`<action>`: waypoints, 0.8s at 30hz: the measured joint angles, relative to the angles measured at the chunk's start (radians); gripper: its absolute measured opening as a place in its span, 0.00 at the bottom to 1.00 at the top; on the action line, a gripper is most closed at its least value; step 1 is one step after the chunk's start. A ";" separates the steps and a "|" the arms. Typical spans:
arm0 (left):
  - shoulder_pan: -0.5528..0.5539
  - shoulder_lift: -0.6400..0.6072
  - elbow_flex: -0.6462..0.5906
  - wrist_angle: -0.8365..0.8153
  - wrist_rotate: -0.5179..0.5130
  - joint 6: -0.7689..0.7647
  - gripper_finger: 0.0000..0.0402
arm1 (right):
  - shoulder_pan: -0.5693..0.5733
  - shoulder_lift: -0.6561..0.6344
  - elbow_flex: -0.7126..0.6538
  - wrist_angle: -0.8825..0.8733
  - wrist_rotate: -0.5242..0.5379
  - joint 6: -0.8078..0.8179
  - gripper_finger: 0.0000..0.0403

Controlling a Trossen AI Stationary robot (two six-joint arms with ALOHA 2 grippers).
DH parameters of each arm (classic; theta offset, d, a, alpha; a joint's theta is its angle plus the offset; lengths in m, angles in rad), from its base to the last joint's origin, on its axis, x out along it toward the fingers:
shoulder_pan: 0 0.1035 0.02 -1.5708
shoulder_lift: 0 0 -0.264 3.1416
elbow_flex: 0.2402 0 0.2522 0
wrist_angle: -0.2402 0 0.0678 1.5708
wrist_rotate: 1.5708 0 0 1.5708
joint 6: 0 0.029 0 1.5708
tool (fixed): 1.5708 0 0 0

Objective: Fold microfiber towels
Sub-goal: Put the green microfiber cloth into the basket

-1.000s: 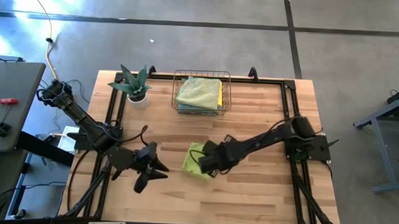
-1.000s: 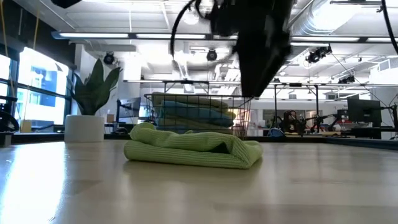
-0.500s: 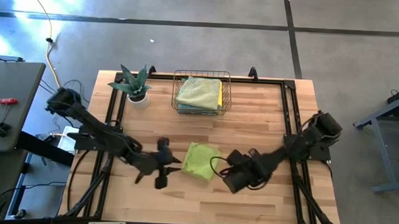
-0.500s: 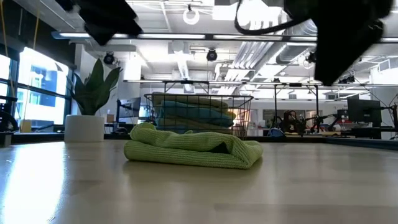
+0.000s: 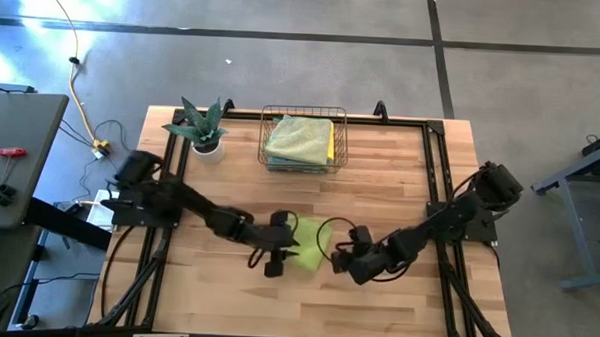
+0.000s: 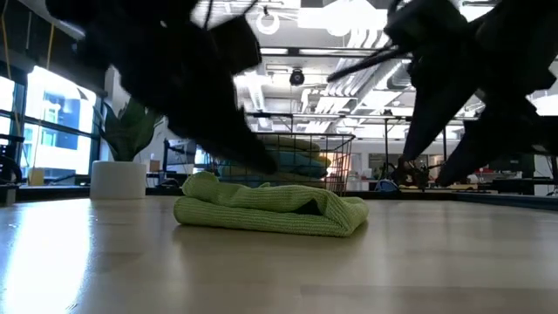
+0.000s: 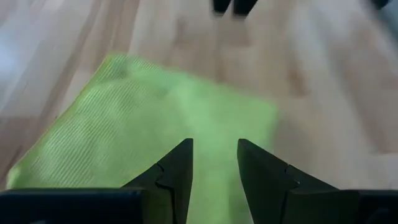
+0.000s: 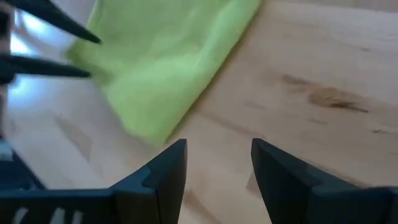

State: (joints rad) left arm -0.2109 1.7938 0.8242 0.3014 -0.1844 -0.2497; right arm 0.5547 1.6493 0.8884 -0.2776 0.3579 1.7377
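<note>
1. A folded lime green towel [image 5: 308,241] lies flat on the wooden desk [image 5: 379,201], in the middle of its near half.
2. The left gripper [image 5: 286,250] is over the towel's left edge. In the left wrist view its 2 fingers [image 7: 177,171] stand apart with nothing between them, above the towel [image 7: 155,134].
3. The right gripper [image 5: 339,258] is just beside the towel's right edge. In the right wrist view its 2 fingers [image 8: 165,168] stand apart and empty, over bare wood next to the towel [image 8: 165,62].
4. A wire basket [image 5: 301,139] sits at the far edge of the desk, well apart from the folded towel, holding stacked towels [image 5: 299,136], pale green on top with yellow and blue edges showing.
5. A potted plant [image 5: 201,127] stands to the left of the basket.
</note>
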 joint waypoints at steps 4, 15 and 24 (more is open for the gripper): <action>0.035 0.050 -0.001 -0.039 0.018 0.005 0.29 | -0.013 0.000 -0.042 0.031 0.024 0.140 0.46; 0.065 0.067 -0.001 -0.057 0.053 0.151 0.29 | -0.102 0.000 -0.116 0.225 0.053 0.221 0.58; 0.087 0.163 0.006 0.033 0.064 0.102 0.29 | -0.145 0.052 -0.144 0.291 0.049 0.277 0.56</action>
State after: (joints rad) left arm -0.1242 1.9568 0.8299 0.3347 -0.1204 -0.1478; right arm 0.4093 1.7014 0.7446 0.0137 0.4070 2.0150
